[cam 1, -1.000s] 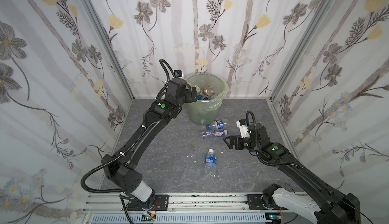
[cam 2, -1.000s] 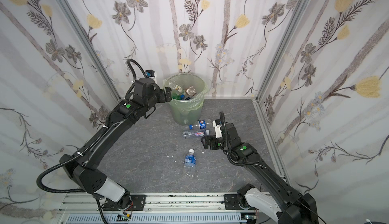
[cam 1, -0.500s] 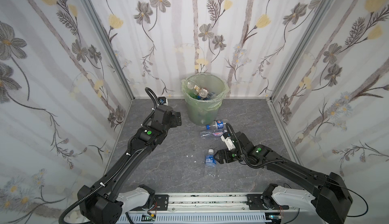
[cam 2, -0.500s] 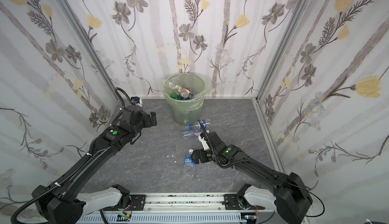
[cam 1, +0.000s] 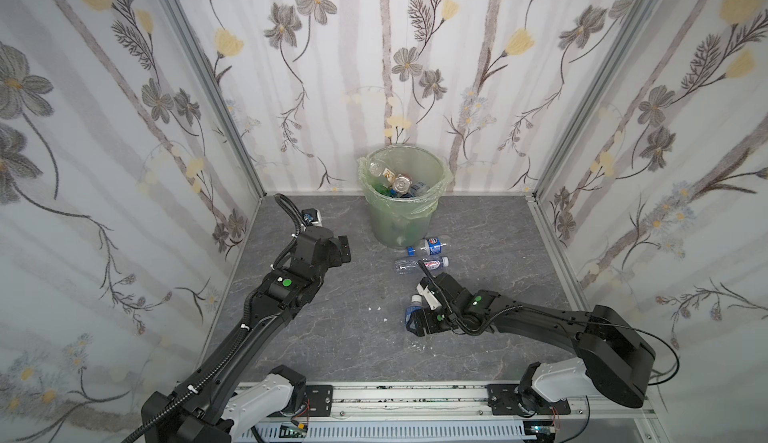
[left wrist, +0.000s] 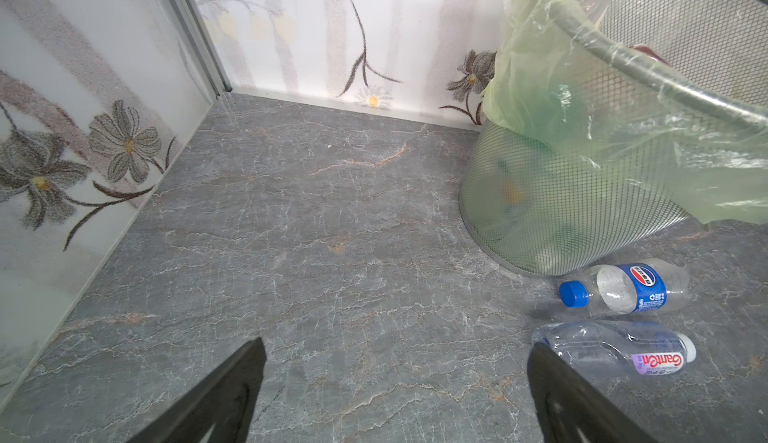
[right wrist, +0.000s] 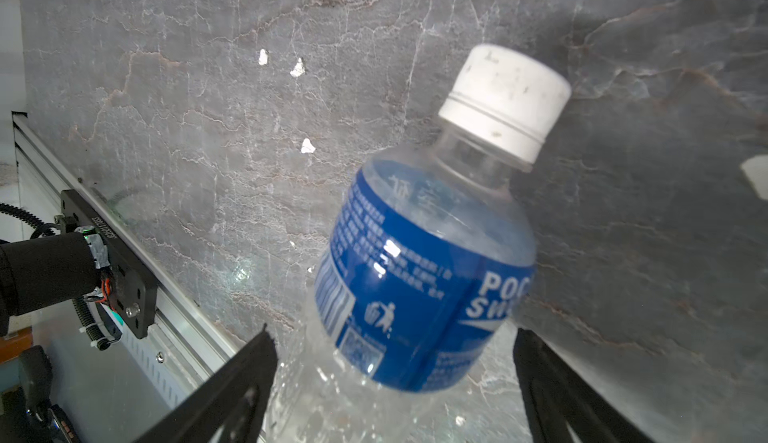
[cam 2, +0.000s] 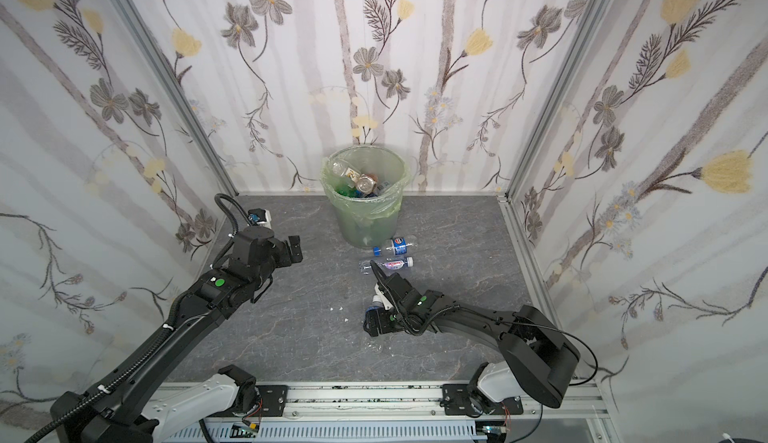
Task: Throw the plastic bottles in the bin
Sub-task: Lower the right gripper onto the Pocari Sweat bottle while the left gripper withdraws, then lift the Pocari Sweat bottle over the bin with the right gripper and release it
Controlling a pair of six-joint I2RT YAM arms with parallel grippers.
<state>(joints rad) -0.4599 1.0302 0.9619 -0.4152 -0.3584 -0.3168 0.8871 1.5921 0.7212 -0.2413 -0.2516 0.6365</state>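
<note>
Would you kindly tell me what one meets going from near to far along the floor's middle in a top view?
White-capped blue-labelled bottle → pink-labelled bottle → blue-capped bottle → bin.

Bin (cam 1: 399, 224) against back wall; two bottles (cam 1: 432, 246) just before it; third bottle (cam 1: 414, 303) nearer front.

I'm holding the left end effector (cam 1: 345, 249) aloft, jaws gaping wide. The right end effector (cam 1: 410, 323) is hanging low, jaws parted.
</note>
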